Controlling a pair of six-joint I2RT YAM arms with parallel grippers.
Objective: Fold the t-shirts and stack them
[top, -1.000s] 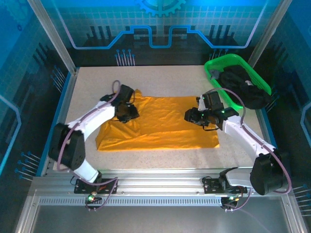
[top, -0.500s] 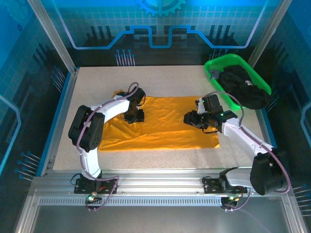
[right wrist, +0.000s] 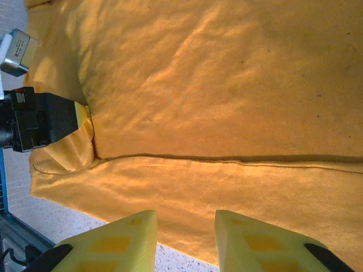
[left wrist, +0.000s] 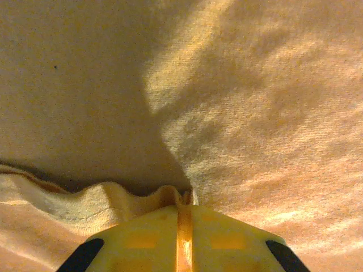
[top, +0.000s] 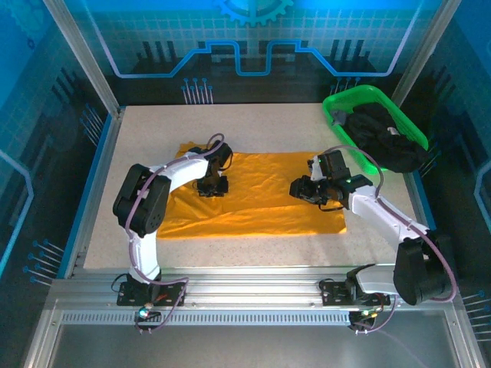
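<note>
One t-shirt [top: 261,199], plain orange-yellow, lies spread across the middle of the table [top: 153,130], long side running from 9 to 3 o'clock. In the right wrist view a straight edge runs along the cloth [right wrist: 227,85] where one layer seems to lie over another, so I judge that a first lengthwise fold may be in, though I cannot be sure it is not a seam. The sleeve end toward 9 o'clock looks loose and rumpled, and the shape is a broad rectangle rather than a compact packet, so most of the folding and all of the stacking seem left to do. Well inside the shirt, left of its middle, the left claw [top: 211,186] is down on the fabric; its wrist view shows the yellow fingers [left wrist: 184,198] pressed together with a small ridge of cloth [left wrist: 255,113] gathered at their tips, clenched on the t-shirt. Toward 3 o'clock the right claw [top: 301,186] hangs over the shirt's right part, its fingers [right wrist: 186,226] parted with a clear gap and nothing between them. Beyond, at the table's 2 o'clock corner, a green basket [top: 331,115] holds a dark heap that I cannot identify.
</note>
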